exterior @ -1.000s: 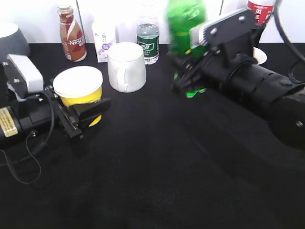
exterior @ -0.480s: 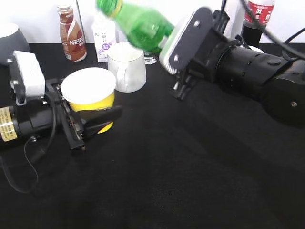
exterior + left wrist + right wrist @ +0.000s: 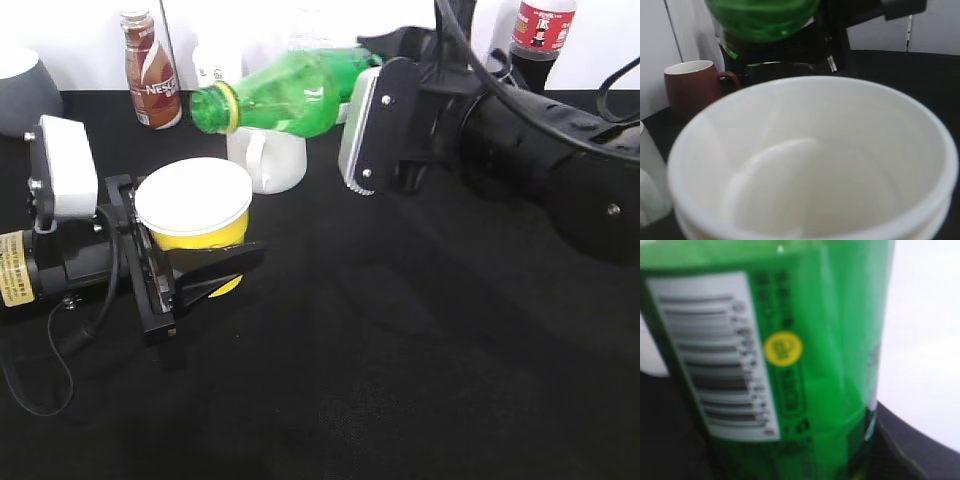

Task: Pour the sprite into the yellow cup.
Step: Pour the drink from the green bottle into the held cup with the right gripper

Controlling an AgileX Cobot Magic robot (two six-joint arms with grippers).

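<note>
The sprite (image 3: pixel 290 95), a translucent green bottle, lies almost level in the air with its mouth pointing left, above and a little behind the yellow cup (image 3: pixel 196 210). My right gripper (image 3: pixel 365 75) is shut on the bottle's body; its label and barcode patch (image 3: pixel 715 355) fill the right wrist view. My left gripper (image 3: pixel 190 262) is shut on the yellow cup and holds it upright. The cup's white inside (image 3: pixel 810 185) fills the left wrist view and looks empty, with the sprite (image 3: pixel 762 17) above its far rim.
A white mug (image 3: pixel 268 160) stands just behind the cup, under the bottle. A brown Nestle bottle (image 3: pixel 150 70) and a white carton (image 3: pixel 212 65) stand at the back left, a red-labelled cola bottle (image 3: pixel 540 35) at the back right. A dark red mug (image 3: pixel 692 87) shows in the left wrist view.
The right arm has swung the sprite from upright at the back to nearly level, its mouth dropping toward the cup. The left gripper has shifted the cup slightly to the right.
</note>
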